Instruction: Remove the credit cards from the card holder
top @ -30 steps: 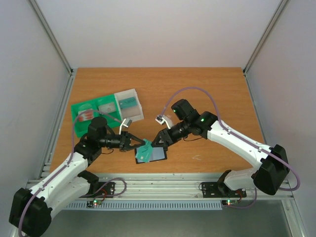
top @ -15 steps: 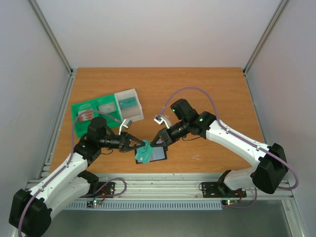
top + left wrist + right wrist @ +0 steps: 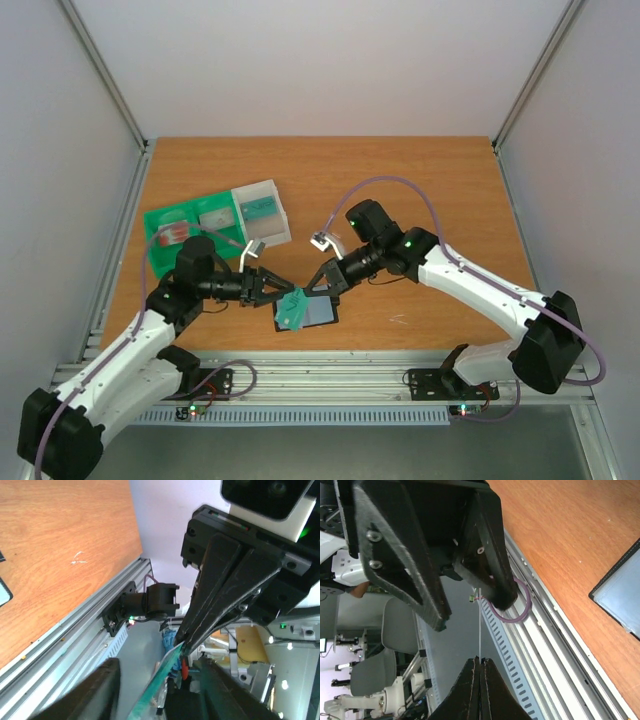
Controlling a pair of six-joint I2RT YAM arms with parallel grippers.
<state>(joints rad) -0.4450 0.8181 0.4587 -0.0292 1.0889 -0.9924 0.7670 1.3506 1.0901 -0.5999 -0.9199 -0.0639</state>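
The black card holder [image 3: 318, 314] lies open near the table's front edge, its pale blue-grey inside up; its corner shows in the right wrist view [image 3: 620, 597]. A teal credit card [image 3: 293, 307] hangs over the holder's left end, between the two grippers. My right gripper [image 3: 309, 290] is shut on the card's edge; in its wrist view the card [image 3: 479, 630] is a thin line running out from my shut right gripper [image 3: 480, 661]. My left gripper [image 3: 274, 290] is open, its fingers either side of the card [image 3: 162, 685] and apart from it.
A green compartment tray [image 3: 160, 218] with cards in it and a clear-white box [image 3: 262, 210] stand at the back left. The aluminium rail [image 3: 330, 372] runs just in front of the holder.
My right gripper has shut on the teal card. My left gripper, shut on it before, has opened and let go. Both arms have hardly shifted.
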